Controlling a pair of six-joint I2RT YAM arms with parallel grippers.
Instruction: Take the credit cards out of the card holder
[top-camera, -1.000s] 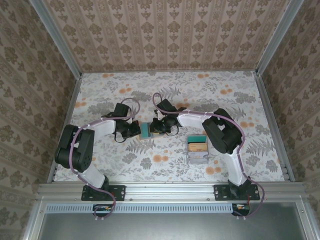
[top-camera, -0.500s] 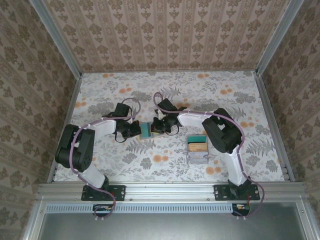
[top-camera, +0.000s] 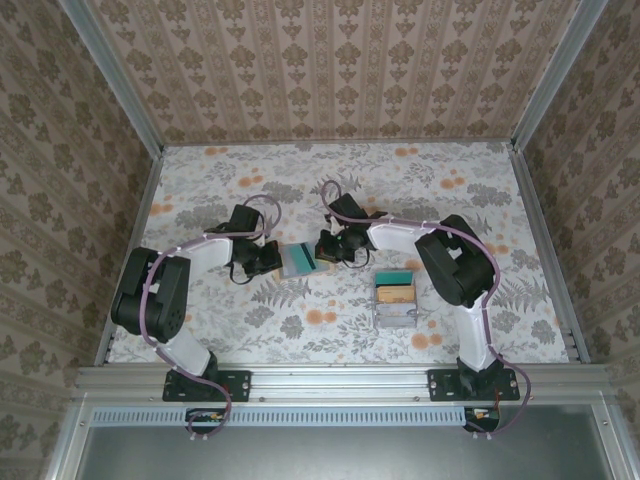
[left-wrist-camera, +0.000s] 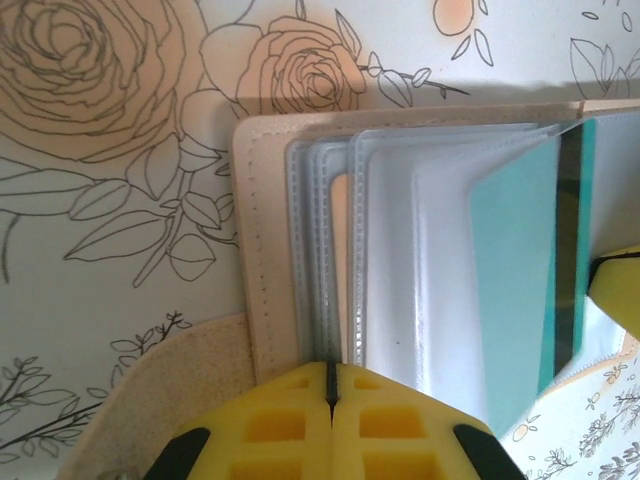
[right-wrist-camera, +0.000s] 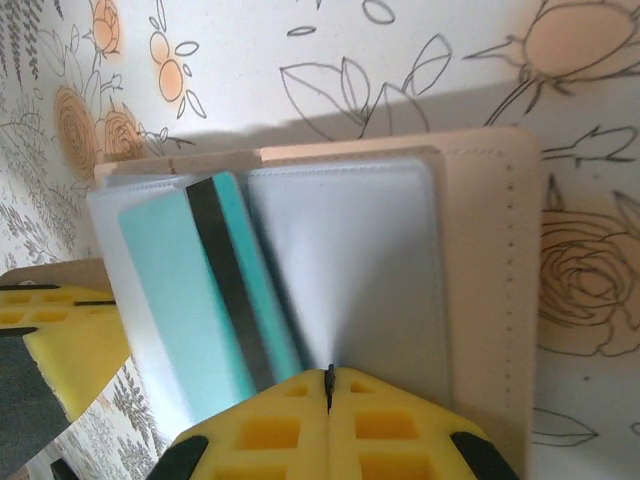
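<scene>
My left fingers, padded in yellow foam, are pressed together on the near edge of the small flat tan leather-like card holder, pinching its stitched cover and the first of its clear plastic sleeves. My right fingers, padded the same way, are closed over the opposite half of the card holder, sliding across the white sleeve that lies on it. Seen from above, the card holder lies spread open on the floral-patterned table, directly between my left fingers and my right fingers, near the middle of the surface. A thin teal plastic card with a black stripe along one long side stands tilted among the sleeves, toward the half under my right fingers; from my right wrist the same card leans to the left of the flat white sleeve. I cannot tell how much of it sits inside a sleeve. A clear plastic compartment box with something teal and something tan inside rests on the table beside my right arm, apart from the card holder.
</scene>
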